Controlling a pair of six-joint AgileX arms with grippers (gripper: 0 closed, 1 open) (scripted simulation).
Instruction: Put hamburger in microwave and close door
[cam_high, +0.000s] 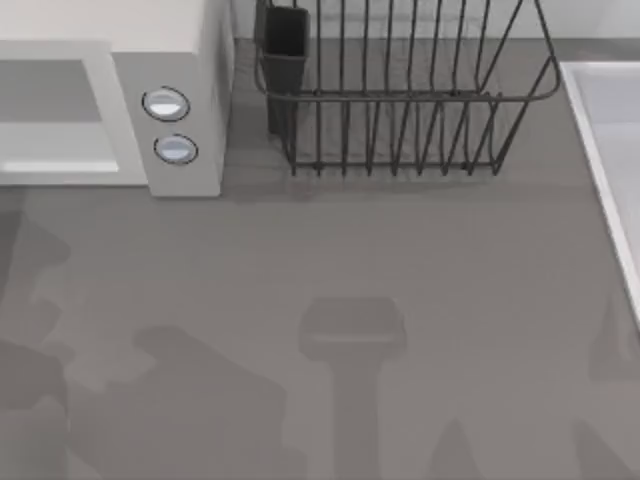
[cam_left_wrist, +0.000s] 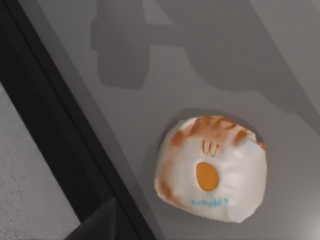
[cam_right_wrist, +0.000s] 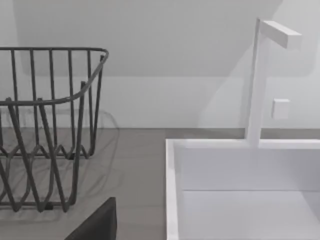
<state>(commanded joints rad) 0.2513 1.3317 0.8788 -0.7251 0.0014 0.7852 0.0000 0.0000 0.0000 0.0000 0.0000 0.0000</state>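
Observation:
The hamburger (cam_left_wrist: 212, 167), wrapped in white paper with orange print, lies on the grey table close to its dark edge, below my left gripper (cam_left_wrist: 102, 225), of which a dark corner shows. Nothing touches it. The off-white microwave (cam_high: 195, 60) stands at the table's back left, with two round silvery-blue knobs (cam_high: 166, 104) on its panel. Its white-framed door (cam_high: 60, 140) with a grey window lies left of the knobs; whether it stands open I cannot tell. A dark corner of my right gripper (cam_right_wrist: 97, 225) shows over the table between rack and sink.
A dark wire dish rack (cam_high: 400, 100) with a dark cup (cam_high: 285, 40) stands at the back middle. A white sink (cam_high: 605, 150) with a white tap (cam_right_wrist: 260, 75) runs along the right edge. Arm shadows fall on the grey table (cam_high: 400, 240).

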